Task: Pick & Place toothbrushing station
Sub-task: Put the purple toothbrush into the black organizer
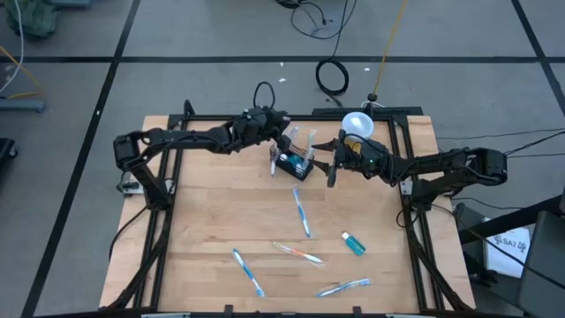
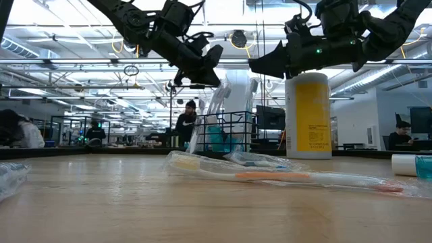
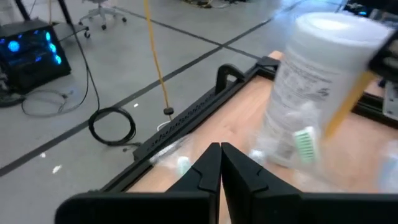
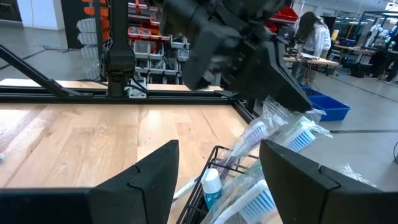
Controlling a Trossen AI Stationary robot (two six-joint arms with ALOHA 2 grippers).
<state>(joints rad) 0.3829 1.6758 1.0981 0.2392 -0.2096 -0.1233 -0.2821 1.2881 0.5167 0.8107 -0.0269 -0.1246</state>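
The toothbrushing station is a small black wire-mesh basket (image 1: 294, 166) standing on the wooden table near its far edge, with several wrapped toothbrushes (image 4: 283, 134) and a small bottle (image 4: 212, 184) sticking up out of it. It also shows in the low view (image 2: 233, 131). My left gripper (image 1: 286, 144) hangs shut just above the basket's far side. It also shows in the left wrist view (image 3: 221, 154). My right gripper (image 1: 330, 171) is open and empty, in the air just right of the basket. In the right wrist view (image 4: 219, 148) its fingers frame the basket's rim (image 4: 219, 153) without touching it. My left gripper's shut fingertips (image 4: 297, 101) stand right at the top end of a wrapped toothbrush (image 4: 271, 111) that leans up out of the basket. I cannot tell whether they touch the wrapper. Nothing shows between the fingers in the left wrist view.
A tall white canister with a yellow label and a white lid (image 1: 357, 125) stands right of the basket at the far edge. Several wrapped toothbrushes (image 1: 302, 212) (image 1: 298, 253) (image 1: 249, 272) and a small teal tube (image 1: 353, 243) lie on the near half. A black frame (image 1: 404, 159) borders the table.
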